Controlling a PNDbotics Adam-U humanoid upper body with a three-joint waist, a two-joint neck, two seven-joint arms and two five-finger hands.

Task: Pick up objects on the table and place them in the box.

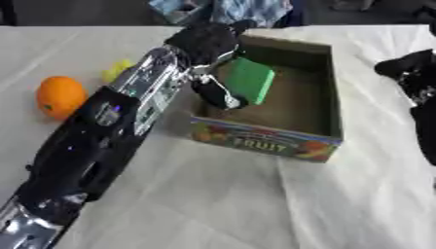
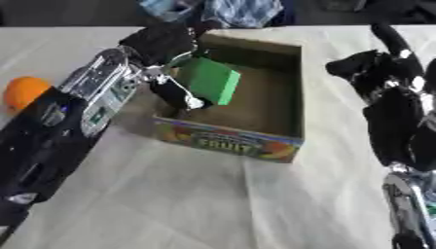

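Note:
My left hand reaches over the left wall of the open cardboard box and holds a green block tilted above the box floor, fingers and thumb curled on it. An orange lies on the table to the left of the arm. A small yellow thing peeks out behind the forearm. My right hand hovers to the right of the box, fingers bent, holding nothing that I can see.
The box front carries a printed fruit label. A white cloth covers the table. Blue fabric lies beyond the far edge.

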